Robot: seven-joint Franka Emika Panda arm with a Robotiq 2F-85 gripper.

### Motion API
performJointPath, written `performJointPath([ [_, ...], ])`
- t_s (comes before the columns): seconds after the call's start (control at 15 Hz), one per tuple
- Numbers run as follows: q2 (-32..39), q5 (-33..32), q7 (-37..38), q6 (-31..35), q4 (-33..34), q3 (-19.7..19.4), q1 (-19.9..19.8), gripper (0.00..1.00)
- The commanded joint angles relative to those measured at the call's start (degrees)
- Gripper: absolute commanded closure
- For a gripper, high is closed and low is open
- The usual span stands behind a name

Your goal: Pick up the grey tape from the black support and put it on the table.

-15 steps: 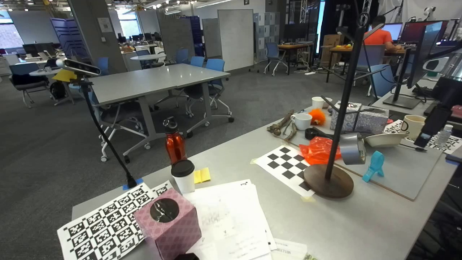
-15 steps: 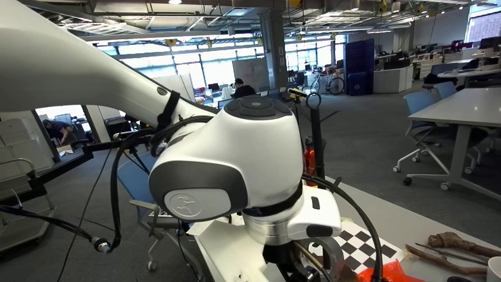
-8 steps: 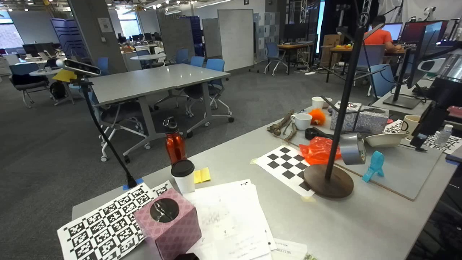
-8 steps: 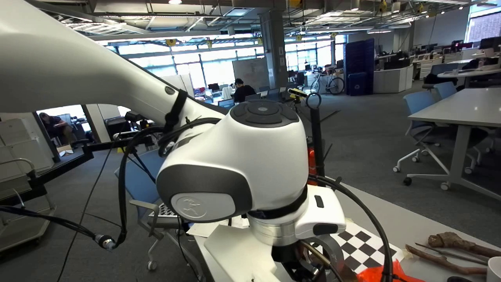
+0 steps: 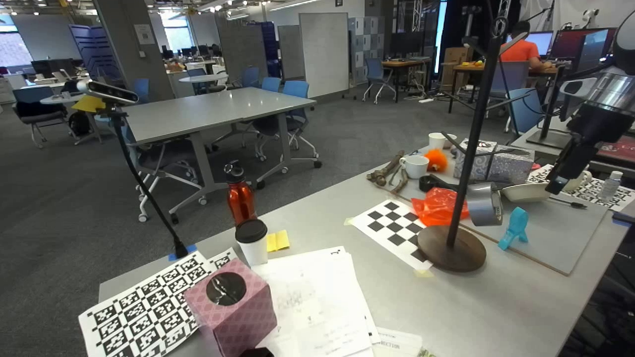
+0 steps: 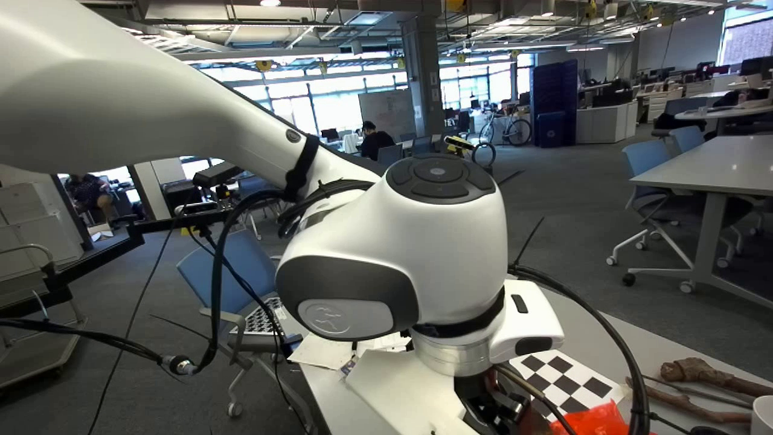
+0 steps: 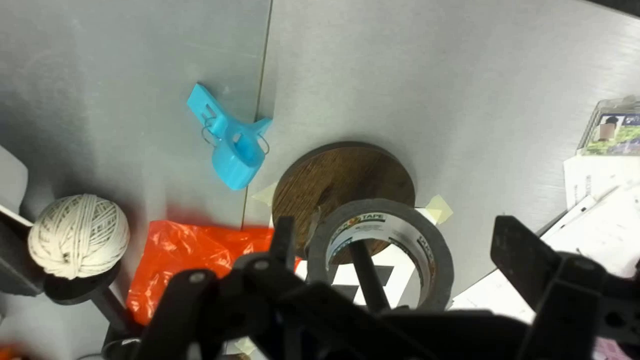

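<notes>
The grey tape (image 5: 483, 204) is a roll held above the table (image 5: 496, 307) beside the pole of the black support (image 5: 474, 134). The support has thin branches and a round wooden base. In the wrist view the tape (image 7: 442, 260) shows as a ring, with the pole of the support (image 7: 370, 280) seen through its hole. My gripper (image 7: 395, 222) is open and empty, its two fingers wide apart on either side of the ring's outline. In an exterior view my gripper (image 5: 554, 186) is right of the tape and apart from it. In the other-facing exterior view the arm hides the tape.
A blue clip (image 5: 516, 228) stands just right of the support. A red plastic bag (image 5: 439, 206) lies behind it, and a pale bowl (image 5: 531, 192) lies near the gripper. A ball of string (image 7: 80, 235) shows in the wrist view. A pink tissue box (image 5: 233, 307) stands at the front.
The gripper has moved left toward the tape in an exterior view, and more of the wrist shows. The arm has shifted right in the view where it looms large. The tape has not moved.
</notes>
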Motion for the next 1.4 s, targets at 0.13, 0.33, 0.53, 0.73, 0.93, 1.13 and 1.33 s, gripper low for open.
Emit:
performJointPath([
  [0.13,4.6,3.8,-0.1,8.3,1.1,2.8,-1.9,0.00],
  [0.33,4.1,1.5,0.8,7.9,0.2,3.6,-2.5,0.00],
  [0.53,4.7,1.4,0.9,8.2,0.2,3.8,-2.8,0.00],
  [0.73,5.2,1.8,0.9,9.2,0.5,4.3,-2.9,0.00],
  [0.93,5.0,3.1,-0.5,9.9,0.6,5.3,-3.2,0.00],
  [1.13,5.1,3.5,-1.3,10.2,1.0,6.0,-3.7,0.00],
  [1.33,5.7,4.4,-2.2,10.5,1.5,6.5,-4.2,0.00],
])
